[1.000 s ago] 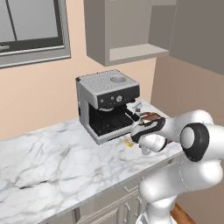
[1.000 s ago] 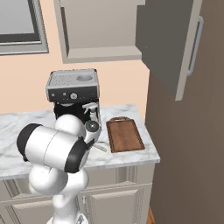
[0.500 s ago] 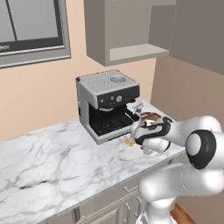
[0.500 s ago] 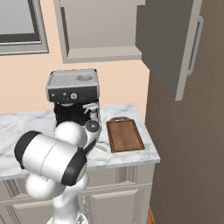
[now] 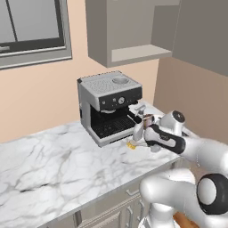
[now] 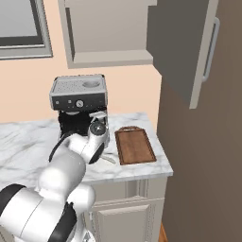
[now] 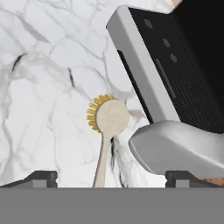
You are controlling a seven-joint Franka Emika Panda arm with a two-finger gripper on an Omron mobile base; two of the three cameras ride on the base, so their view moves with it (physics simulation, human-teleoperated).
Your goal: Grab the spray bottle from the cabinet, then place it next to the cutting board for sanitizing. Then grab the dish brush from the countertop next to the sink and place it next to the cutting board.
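Observation:
The dish brush (image 7: 108, 116) lies flat on the white marble countertop (image 7: 39, 109), with its yellow bristle head pointing away from me and its pale handle running back between my fingertips. My gripper (image 7: 113, 177) hovers over the handle, open, with both tips well clear of it. In the left base view the gripper (image 5: 140, 140) hangs just right of the brush's yellow head (image 5: 130, 145). The pale spray bottle (image 7: 175, 148) stands beside the brush, in front of the coffee machine (image 5: 109, 104). The reddish-brown cutting board (image 6: 134, 145) lies right of them. The cabinet (image 6: 108, 33) hangs above, its door open.
The coffee machine's dark front (image 7: 183, 78) rises close to the right of my hand. The open cabinet door (image 6: 189, 47) juts out overhead on the right. A tall brown panel (image 6: 208, 165) bounds the counter's right end. Bare marble (image 5: 44, 164) stretches to the left.
My elbow has swung down and to the side while the hand stayed low over the counter. The brush lies where it was, with nothing holding it.

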